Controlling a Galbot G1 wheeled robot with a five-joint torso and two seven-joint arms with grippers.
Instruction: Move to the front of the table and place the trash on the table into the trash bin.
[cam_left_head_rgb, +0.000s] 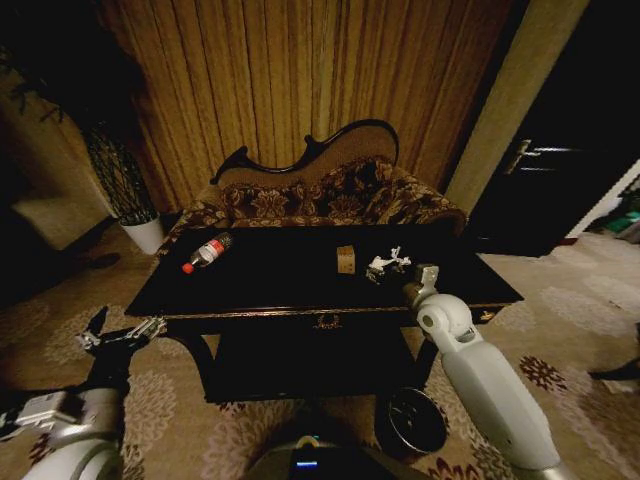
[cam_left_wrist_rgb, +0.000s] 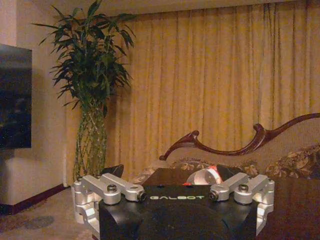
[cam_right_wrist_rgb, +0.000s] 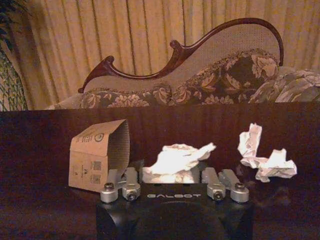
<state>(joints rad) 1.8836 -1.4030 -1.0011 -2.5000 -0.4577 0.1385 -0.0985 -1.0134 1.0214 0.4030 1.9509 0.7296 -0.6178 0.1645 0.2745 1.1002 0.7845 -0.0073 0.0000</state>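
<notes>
My right tool (cam_left_head_rgb: 419, 279) is over the worktop (cam_left_head_rgb: 270, 285), just beside the crumpled wrapper (cam_left_head_rgb: 387, 264). The tan box (cam_left_head_rgb: 346, 259) stands near it; the bottle (cam_left_head_rgb: 206, 252) lies well apart. My left tool (cam_left_head_rgb: 118, 335) hangs low, off the worktop. The trash bin (cam_left_head_rgb: 415, 421) sits on the floor.

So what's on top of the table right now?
On the table: a plastic bottle lying at the left, a tan box, crumpled white wrappers. The right gripper reaches in at them and hides part of that spot.
</notes>
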